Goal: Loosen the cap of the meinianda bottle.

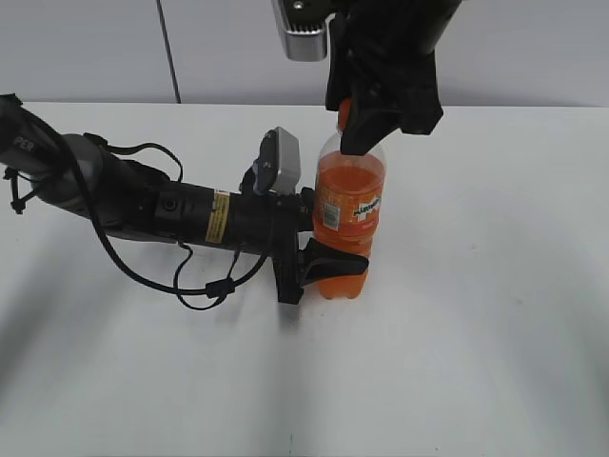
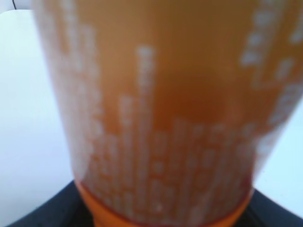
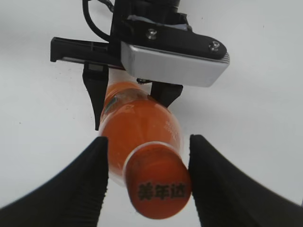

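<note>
- The meinianda bottle (image 1: pixel 348 214) stands upright on the white table (image 1: pixel 476 333); everything below is placed relative to it.
- The left gripper (image 1: pixel 319 233) comes in sideways at the bottle's lower half, jaws clamped around the body, apparently to keep the bottle from turning or tipping while the top is worked.
- The cap (image 3: pixel 157 187) sits on the bottle's neck, still seated as far as I can judge.
- The right gripper (image 3: pixel 147 182) hangs directly above the bottle, its dark fingers (image 3: pixel 85 184) straddling the cap with a visible gap on one side only, so nothing is held; placed ready to close and twist.
</note>
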### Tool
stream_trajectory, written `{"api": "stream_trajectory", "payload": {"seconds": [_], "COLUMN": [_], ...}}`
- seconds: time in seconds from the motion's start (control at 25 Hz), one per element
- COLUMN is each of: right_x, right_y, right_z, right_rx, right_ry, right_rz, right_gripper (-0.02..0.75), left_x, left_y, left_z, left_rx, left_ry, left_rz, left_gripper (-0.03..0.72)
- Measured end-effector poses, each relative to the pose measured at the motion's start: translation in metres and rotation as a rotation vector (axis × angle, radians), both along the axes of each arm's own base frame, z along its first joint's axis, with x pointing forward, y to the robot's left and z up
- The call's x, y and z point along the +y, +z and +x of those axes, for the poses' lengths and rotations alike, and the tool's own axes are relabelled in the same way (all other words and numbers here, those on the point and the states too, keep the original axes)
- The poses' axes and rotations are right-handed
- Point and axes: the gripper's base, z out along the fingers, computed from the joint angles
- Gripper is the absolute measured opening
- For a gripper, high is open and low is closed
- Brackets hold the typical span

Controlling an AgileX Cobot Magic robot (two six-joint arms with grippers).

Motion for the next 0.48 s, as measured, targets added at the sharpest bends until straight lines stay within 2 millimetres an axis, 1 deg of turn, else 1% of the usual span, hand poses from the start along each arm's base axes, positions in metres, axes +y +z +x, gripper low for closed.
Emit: {"api": "stream_trajectory", "payload": {"seconds": [0.12,0.24,0.36,0.48], "right_x": [0.001,0.003,0.004,0.004], "right_y": [0.002,0.011,0.021,0.026], "right_z": [0.000,0.002,0.003,0.004], "right_rx": [0.015,0.034,0.075,0.144], "right_ry": [-0.049,-0.168,-0.352,-0.568], "right_rz": [0.018,0.066,0.125,0.183], "right_gripper": [0.414,0.418,0.418,0.419], "left_x": [0.000,0.000,0.000,0.000], "left_y": [0.000,0.000,0.000,0.000], "left_z": [0.000,0.000,0.000,0.000], "left_rx": [0.001,0.001,0.001,0.001], "left_ry": [0.000,0.000,0.000,0.000], "left_rz": [0.000,0.000,0.000,0.000], "left_gripper": [0.401,0.401,0.401,0.401]}}
